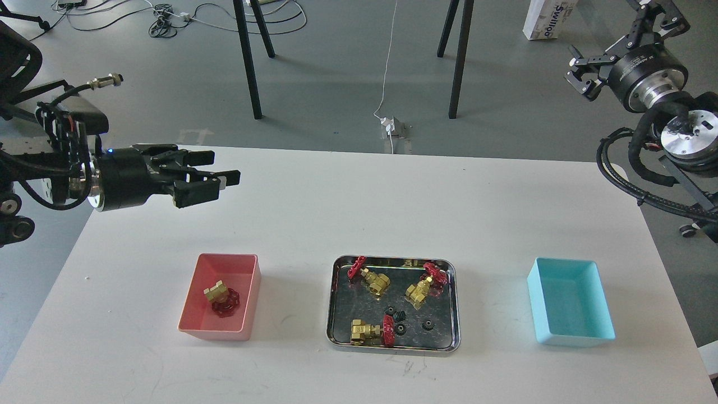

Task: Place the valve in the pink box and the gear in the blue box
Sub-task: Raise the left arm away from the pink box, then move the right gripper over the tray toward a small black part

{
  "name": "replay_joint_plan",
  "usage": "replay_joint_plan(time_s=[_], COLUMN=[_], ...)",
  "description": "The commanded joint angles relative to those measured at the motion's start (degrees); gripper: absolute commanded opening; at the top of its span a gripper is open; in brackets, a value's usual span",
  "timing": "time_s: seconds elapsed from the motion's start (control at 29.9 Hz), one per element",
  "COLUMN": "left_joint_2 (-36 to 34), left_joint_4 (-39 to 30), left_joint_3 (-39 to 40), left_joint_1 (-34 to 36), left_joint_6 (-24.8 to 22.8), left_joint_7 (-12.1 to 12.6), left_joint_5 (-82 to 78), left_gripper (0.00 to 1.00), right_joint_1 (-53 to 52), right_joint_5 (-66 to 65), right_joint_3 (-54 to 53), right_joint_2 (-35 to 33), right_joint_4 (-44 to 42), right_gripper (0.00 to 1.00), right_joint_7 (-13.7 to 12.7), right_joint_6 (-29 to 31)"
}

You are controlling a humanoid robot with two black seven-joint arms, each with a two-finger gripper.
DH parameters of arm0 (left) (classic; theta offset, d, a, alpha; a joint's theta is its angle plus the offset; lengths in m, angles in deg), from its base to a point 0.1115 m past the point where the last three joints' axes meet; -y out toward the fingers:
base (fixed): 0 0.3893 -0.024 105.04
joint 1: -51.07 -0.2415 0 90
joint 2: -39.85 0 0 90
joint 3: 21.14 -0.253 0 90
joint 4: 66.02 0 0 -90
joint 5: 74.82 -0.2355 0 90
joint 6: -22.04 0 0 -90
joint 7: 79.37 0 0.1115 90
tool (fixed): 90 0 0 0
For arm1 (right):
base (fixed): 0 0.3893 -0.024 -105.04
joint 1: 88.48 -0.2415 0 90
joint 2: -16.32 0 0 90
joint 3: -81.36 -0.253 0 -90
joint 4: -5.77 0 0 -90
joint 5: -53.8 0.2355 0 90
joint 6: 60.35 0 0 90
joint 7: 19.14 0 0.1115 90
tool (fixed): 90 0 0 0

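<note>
One brass valve with a red handwheel lies inside the pink box at the front left. Three more valves lie in the steel tray in the middle, with four tiny black gears among them. The blue box at the right holds nothing. My left gripper hovers above the table, behind and above the pink box, fingers spread apart and empty. My right gripper is raised off the table's far right; its jaws look parted, empty.
The white table carries the boxes and tray in a row. Black stand legs, cables and a power plug are on the floor beyond the far edge. A white carton stands at the back right.
</note>
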Motion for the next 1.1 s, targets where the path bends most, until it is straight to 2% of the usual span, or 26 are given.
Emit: replay_joint_plan(time_s=[0.0,0.13,0.23,0.37,0.47,0.6,0.73,0.87,1.07], left_joint_2=[-2.57,-1.26,1.46,11.63,19.38,33.86,46.27,52.35,56.32], left_joint_4=[-1.98,-3.30,-4.70,-4.44,-2.96,6.25,15.32,20.33,22.54], left_joint_3=[14.81,28.96,38.11,53.48,61.58,62.75,62.57,62.57,62.39], left_joint_1=[-5.38,-12.59,-17.95,-24.81,-27.10,-27.63,-27.72,-29.56,-34.92], left_joint_6=[-5.84,-7.96,-8.49,-8.23,-8.14,-7.70,-5.77,-3.92,-3.92], left_joint_7=[0.00,0.00,0.00,0.00,0.00,0.00,0.00,0.00,0.00], left_joint_5=[12.15,30.44,40.91,47.61,49.02,50.43,50.43,50.35,49.64], left_gripper=[0.74,0.75,0.76,0.77,0.77,0.78,0.80,0.84,0.90], right_joint_1=[-3.53,-7.75,-10.74,-16.80,-21.54,-30.06,-35.97,-36.50,-36.77], right_joint_5=[-8.13,-24.48,-34.15,-49.00,-56.57,-65.89,-72.40,-80.13,-87.26], right_joint_3=[3.57,15.16,24.12,40.81,51.89,63.24,67.48,68.01,71.35], right_joint_2=[0.05,-0.91,-4.50,-7.50,-9.61,-10.93,-10.23,-5.67,-1.27], right_joint_4=[0.53,4.38,10.35,21.77,28.19,33.92,36.12,35.86,35.86], right_gripper=[0.99,0.99,0.99,0.99,0.99,0.99,0.99,0.99,0.96], right_joint_7=[-0.88,-0.89,-0.80,-0.36,-0.18,-0.09,-0.01,-0.01,-0.01], right_joint_6=[0.05,0.14,1.19,3.74,5.50,12.16,20.42,28.05,28.05])
